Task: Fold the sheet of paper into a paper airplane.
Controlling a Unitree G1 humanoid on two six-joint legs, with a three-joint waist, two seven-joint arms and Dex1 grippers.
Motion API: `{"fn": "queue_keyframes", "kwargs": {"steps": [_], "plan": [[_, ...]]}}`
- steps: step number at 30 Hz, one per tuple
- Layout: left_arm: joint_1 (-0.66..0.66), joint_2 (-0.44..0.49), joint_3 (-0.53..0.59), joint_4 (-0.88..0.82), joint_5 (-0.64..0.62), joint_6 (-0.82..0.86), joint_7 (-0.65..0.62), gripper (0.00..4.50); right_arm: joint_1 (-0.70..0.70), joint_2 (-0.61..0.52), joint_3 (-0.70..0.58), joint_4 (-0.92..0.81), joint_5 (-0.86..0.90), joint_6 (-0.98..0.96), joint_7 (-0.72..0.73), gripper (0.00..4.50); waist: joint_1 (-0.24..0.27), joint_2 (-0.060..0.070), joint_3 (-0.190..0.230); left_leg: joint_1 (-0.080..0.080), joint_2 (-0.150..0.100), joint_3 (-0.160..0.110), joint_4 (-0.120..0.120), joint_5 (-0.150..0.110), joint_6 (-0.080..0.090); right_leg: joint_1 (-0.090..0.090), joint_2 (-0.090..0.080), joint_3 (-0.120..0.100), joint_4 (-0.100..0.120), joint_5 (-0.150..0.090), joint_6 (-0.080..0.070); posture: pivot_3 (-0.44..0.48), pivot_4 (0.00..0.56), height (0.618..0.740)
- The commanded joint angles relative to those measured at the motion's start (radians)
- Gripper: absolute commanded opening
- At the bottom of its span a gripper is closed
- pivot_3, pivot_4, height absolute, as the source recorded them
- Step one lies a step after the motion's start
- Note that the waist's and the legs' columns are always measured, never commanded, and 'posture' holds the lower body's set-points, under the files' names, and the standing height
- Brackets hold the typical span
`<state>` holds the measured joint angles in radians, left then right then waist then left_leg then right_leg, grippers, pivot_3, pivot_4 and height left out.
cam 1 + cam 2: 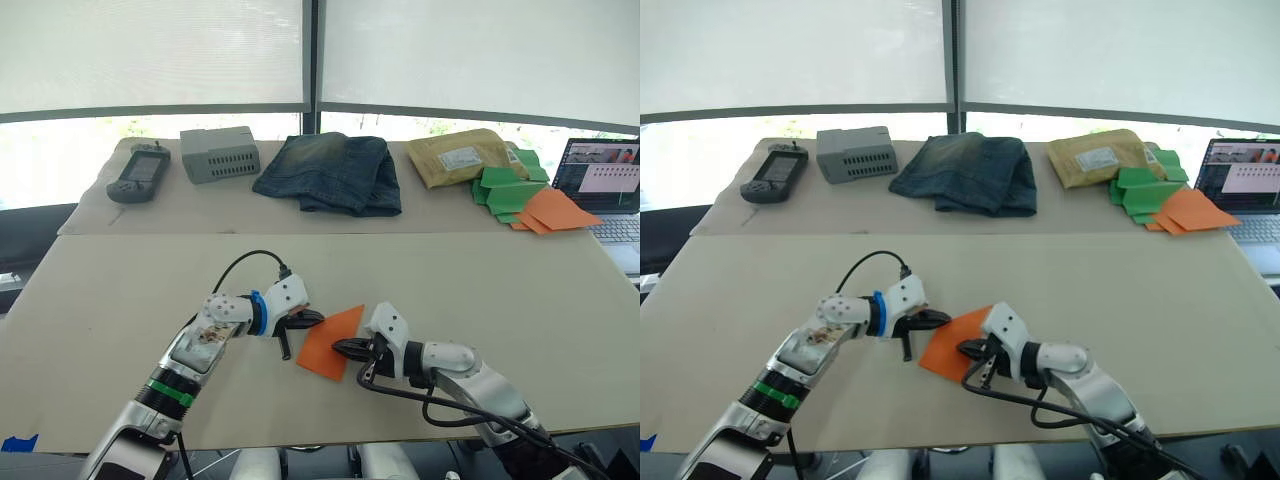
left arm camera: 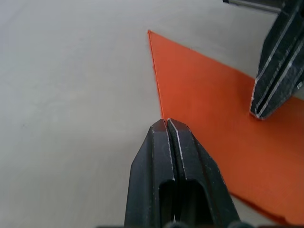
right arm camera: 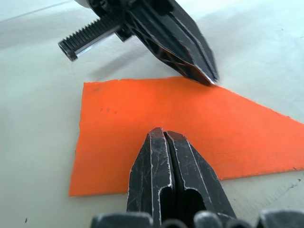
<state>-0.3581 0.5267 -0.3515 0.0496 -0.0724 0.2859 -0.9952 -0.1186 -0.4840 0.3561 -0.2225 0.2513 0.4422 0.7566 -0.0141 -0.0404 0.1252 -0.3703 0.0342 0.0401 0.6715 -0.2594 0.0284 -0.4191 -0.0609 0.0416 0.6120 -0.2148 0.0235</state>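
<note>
The sheet of paper (image 1: 332,341) is found lying flat on the near part of the counter (image 1: 520,300), between the two arms and close to the front edge. It is seen as a single bright orange sheet with no clear crease across it; a folded, pointed shape is present.

The left gripper (image 1: 303,319) is placed at the sheet's left edge, its jaws clenched together, the tips resting at that edge with nothing held between them. The right gripper (image 1: 345,348) is set on the sheet's near right part, jaws likewise clenched and empty, the tips pressed down on the orange surface. In the left wrist view the tips of the other gripper are seen touching the paper further in.

The work is judged to be well along: the sheet is being pinned and steadied, and the first folds are already made. For the next move, one edge or corner must be lifted clear of the counter, which is expected to be awkward with thin paper lying flat. One set of jaws would have to be released to take that edge while the other keeps the sheet pinned. Slipping of the sheet is the main risk noted.

At the far side, green folded papers (image 1: 508,186), paler orange papers (image 1: 556,211), folded jeans (image 1: 330,172) and a laptop (image 1: 606,190) are recorded, well apart from the work.
</note>
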Motion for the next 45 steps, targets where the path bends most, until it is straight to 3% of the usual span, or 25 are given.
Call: {"fn": "queue_keyframes", "kwargs": {"steps": [1,7,13,18,24,27,33,37,41,45], "plan": [[0.061,0.073,-0.030,0.032,0.069,-0.015,-0.015,0.05,0.013,-0.022,0.012,0.115,-0.065,0.033,-0.019,0.00,-0.001,0.000,0.000,0.001,0.000,0.000,-0.001,-0.002,-0.004,0.000,0.000,0.000,0.000,0.000,0.000,0.000,0.150,0.722],[0.113,0.124,0.007,-0.027,0.026,0.001,-0.015,0.05,-0.001,-0.030,0.020,0.122,-0.064,0.025,-0.008,0.00,-0.003,0.001,0.000,0.003,0.001,0.001,-0.003,-0.003,-0.005,-0.001,0.000,-0.001,0.000,0.000,0.000,0.000,0.150,0.722],[0.144,0.091,0.190,-0.146,-0.228,0.189,-0.024,0.05,-0.022,-0.071,-0.058,-0.024,0.013,0.032,0.036,0.00,0.000,0.005,0.007,0.001,0.001,0.002,-0.004,-0.002,-0.004,-0.004,0.000,-0.002,0.000,0.000,0.000,0.000,0.150,0.722],[0.154,0.140,0.221,-0.203,-0.311,0.247,-0.098,0.05,-0.012,-0.121,-0.228,-0.230,0.236,0.222,0.057,0.00,0.010,0.007,0.016,-0.021,-0.001,0.004,-0.003,0.002,0.003,-0.018,0.000,-0.001,0.001,0.006,0.004,0.000,0.150,0.722],[0.057,0.092,0.243,-0.161,-0.365,0.355,-0.052,0.05,0.068,-0.221,-0.262,-0.281,0.212,0.264,0.052,0.00,0.027,0.006,0.017,-0.031,-0.003,0.001,-0.003,-0.004,0.002,-0.024,0.001,-0.004,-0.002,0.007,-0.001,0.000,0.150,0.722],[-0.020,0.060,0.256,-0.134,-0.406,0.446,-0.035,0.80,0.085,-0.235,-0.276,-0.281,0.202,0.257,0.038,0.00,0.026,0.006,0.019,-0.036,-0.004,0.001,0.006,-0.007,0.004,-0.025,0.000,-0.005,-0.001,0.007,0.001,0.000,0.150,0.722],[-0.181,-0.014,0.244,-0.082,-0.457,0.637,0.035,2.85,0.096,-0.234,-0.278,-0.277,0.178,0.245,0.009,0.00,0.020,0.002,0.023,-0.034,-0.005,0.001,0.010,-0.007,0.003,-0.022,0.001,-0.003,-0.001,0.004,0.010,0.000,0.150,0.722],[-0.298,-0.037,0.208,-0.087,-0.476,0.852,0.097,2.85,0.107,-0.226,-0.273,-0.278,0.157,0.234,-0.014,0.00,0.023,0.002,0.023,-0.034,-0.005,0.000,0.011,-0.007,0.003,-0.021,0.002,-0.004,0.001,0.004,0.010,0.000,0.150,0.722],[-0.439,-0.056,0.183,0.011,-0.574,1.107,0.044,2.85,0.111,-0.200,-0.278,-0.281,0.156,0.229,-0.039,0.00,0.017,0.002,0.023,-0.034,-0.005,0.000,0.011,-0.007,0.003,-0.021,0.003,-0.003,0.001,0.004,0.009,0.000,0.150,0.722],[-0.561,-0.099,0.148,0.108,-0.588,1.182,0.037,2.85,0.115,-0.176,-0.268,-0.290,0.150,0.229,-0.061,0.00,0.017,0.002,0.023,-0.034,-0.006,-0.001,0.011,-0.007,0.003,-0.021,0.003,-0.004,0.002,0.004,0.009,0.000,0.150,0.722]]}}
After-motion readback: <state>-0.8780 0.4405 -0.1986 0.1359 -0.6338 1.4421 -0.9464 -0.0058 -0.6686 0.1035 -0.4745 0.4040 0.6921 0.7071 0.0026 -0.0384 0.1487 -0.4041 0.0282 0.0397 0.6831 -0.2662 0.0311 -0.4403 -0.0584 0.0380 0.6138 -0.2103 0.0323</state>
